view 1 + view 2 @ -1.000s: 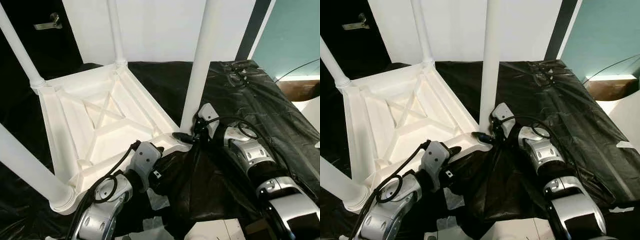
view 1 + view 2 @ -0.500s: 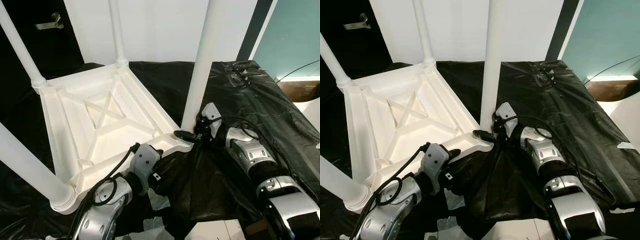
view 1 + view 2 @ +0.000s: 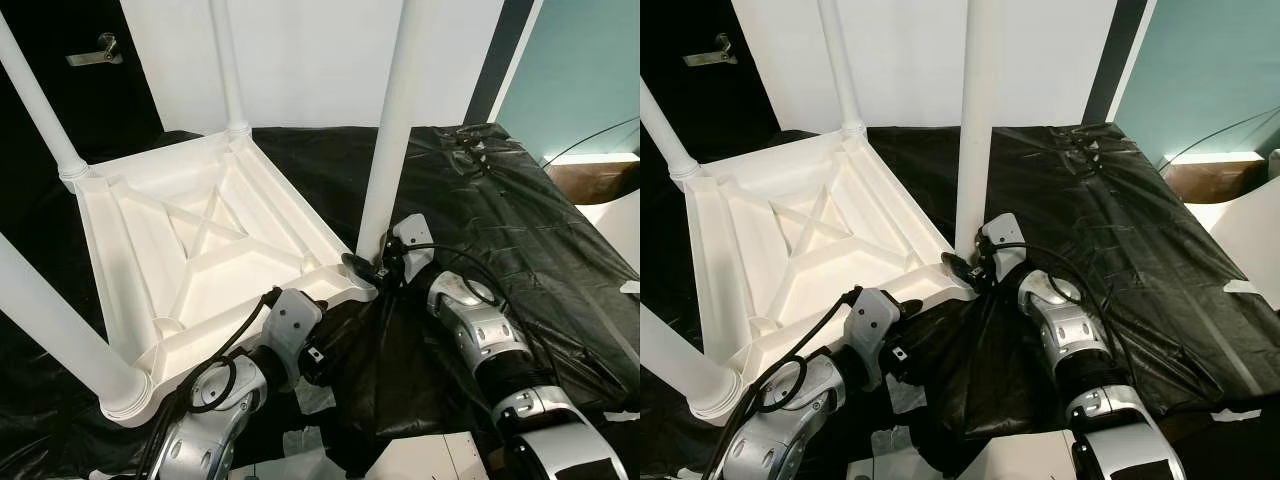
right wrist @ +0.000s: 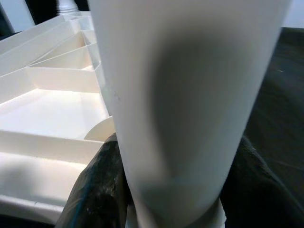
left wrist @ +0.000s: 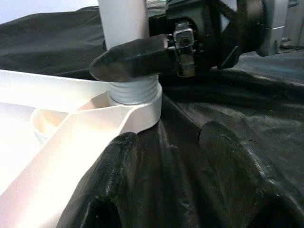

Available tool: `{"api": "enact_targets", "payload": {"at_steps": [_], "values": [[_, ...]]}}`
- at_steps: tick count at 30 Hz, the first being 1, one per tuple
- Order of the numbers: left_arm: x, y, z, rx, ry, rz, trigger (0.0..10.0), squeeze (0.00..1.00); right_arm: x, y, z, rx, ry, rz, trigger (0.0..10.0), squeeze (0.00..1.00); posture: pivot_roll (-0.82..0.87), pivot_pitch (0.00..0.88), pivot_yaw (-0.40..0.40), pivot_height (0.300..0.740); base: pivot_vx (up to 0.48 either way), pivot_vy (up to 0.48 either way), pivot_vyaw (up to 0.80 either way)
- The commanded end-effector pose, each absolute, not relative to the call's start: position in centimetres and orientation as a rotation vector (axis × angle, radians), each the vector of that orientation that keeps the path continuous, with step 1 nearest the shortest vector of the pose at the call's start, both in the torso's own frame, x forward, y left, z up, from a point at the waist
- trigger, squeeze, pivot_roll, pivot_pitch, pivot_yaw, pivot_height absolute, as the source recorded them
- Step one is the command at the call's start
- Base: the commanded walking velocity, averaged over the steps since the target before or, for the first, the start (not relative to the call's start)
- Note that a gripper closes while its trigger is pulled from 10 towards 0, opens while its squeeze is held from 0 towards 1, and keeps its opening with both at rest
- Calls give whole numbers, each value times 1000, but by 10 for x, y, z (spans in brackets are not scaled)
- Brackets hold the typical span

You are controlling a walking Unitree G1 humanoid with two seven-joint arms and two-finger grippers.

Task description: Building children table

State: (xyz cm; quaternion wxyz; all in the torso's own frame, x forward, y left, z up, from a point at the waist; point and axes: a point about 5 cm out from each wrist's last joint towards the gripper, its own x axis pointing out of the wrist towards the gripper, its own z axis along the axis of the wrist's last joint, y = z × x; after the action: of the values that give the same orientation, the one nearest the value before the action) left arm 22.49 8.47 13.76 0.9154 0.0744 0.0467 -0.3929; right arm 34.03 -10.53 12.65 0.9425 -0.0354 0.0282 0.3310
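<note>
The white children's table lies upside down on a black sheet, with its legs pointing up. My right gripper is at the base of the near right leg, shut on that leg. One of its fingers hugs each side, just above the threaded collar. My left gripper rests low on the sheet next to the same corner of the table. It is open, its fingers spread, and nothing is between them. Its wrist sits in front of the table's near edge.
Crinkled black plastic sheeting covers the work table. A white wall and a dark door with a handle stand behind. White sheets lie at the near edge. A brown box and a cable are at the right.
The whole view has shifted a little. My right forearm has swung in closer while its gripper stays on the leg's base. The left gripper has hardly moved.
</note>
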Motion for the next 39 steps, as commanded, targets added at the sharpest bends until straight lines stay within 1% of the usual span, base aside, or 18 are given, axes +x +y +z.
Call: {"api": "enact_targets", "payload": {"at_steps": [1, 3, 4, 5, 10, 12, 20, 21, 23, 24, 27, 29, 30, 31, 32, 34, 35, 39], "values": [[225, 82, 139, 142, 93, -788, 10000, 0, 333, -111, 99, -58, 195, 599, 10000, 0, 132, 43, -40, 740, 0, 0, 0], [225, 81, 139, 141, 93, -793, 10000, 0, 328, -103, 95, 14, 191, 404, 10000, 0, 130, 41, -40, 740, 0, 0, 0], [225, 81, 139, 141, 93, -793, 10000, 0, 328, -103, 95, 14, 191, 404, 10000, 0, 130, 41, -40, 740, 0, 0, 0], [225, 80, 139, 140, 92, -796, 10000, 0, 324, -98, 95, 50, 190, 339, 10000, 0, 130, 41, -40, 740, 0, 0, 0], [226, 79, 138, 137, 95, -801, 10000, 0, 321, -92, 98, 76, 160, 317, 10000, 0, 113, 40, -30, 740, 0, 0, 0], [227, 79, 137, 143, 96, -808, 10000, 0, 316, -87, 101, 76, 144, 342, 10000, 0, 115, 35, -29, 740, 0, 0, 0], [230, 80, 139, 150, 89, -801, 10000, 0, 316, -87, 105, 77, 132, 330, 10000, 0, 114, 29, -28, 740, 0, 0, 0], [230, 81, 138, 153, 89, -799, 10000, 0, 317, -89, 108, 81, 116, 340, 10000, 1000, 113, 28, -26, 740, 0, 0, 0], [230, 81, 138, 155, 91, -796, 10000, 0, 317, -90, 112, 77, 99, 346, 10000, 1000, 111, 30, -25, 740, 0, 0, 0], [230, 82, 138, 159, 95, -797, 10000, 0, 318, -94, 117, 63, 81, 389, 10000, 1000, 109, 30, -26, 740, 0, 0, 0], [230, 82, 137, 162, 98, -799, 10000, 0, 318, -96, 120, 52, 69, 421, 10000, 1000, 109, 30, -26, 740, 0, 0, 0], [230, 83, 137, 164, 100, -799, 10000, 0, 319, -100, 122, 40, 61, 462, 10000, 1000, 105, 30, -25, 740, 0, 0, 0], [230, 83, 136, 166, 101, -799, 10000, 0, 320, -104, 125, 9, 48, 519, 10000, 1000, 106, 28, -26, 740, 0, 0, 0], [231, 84, 136, 167, 101, -798, 10000, 0, 322, -109, 128, -34, 34, 578, 10000, 894, 106, 25, -26, 740, 0, 0, 0], [231, 84, 137, 168, 100, -798, 10000, 0, 324, -113, 130, -68, 24, 630, 10000, 0, 107, 22, -27, 740, 0, 0, 0], [232, 84, 137, 169, 99, -798, 10000, 0, 325, -116, 132, -89, 19, 658, 10000, 0, 107, 22, -27, 740, 0, 0, 0], [231, 84, 137, 168, 98, -799, 10000, 0, 328, -120, 135, -133, 11, 730, 10000, 0, 107, 21, -26, 740, 0, 0, 0], [232, 84, 137, 169, 98, -800, 10000, 0, 330, -121, 136, -148, 15, 759, 10000, 0, 107, 16, -25, 740, 0, 0, 0]]}}
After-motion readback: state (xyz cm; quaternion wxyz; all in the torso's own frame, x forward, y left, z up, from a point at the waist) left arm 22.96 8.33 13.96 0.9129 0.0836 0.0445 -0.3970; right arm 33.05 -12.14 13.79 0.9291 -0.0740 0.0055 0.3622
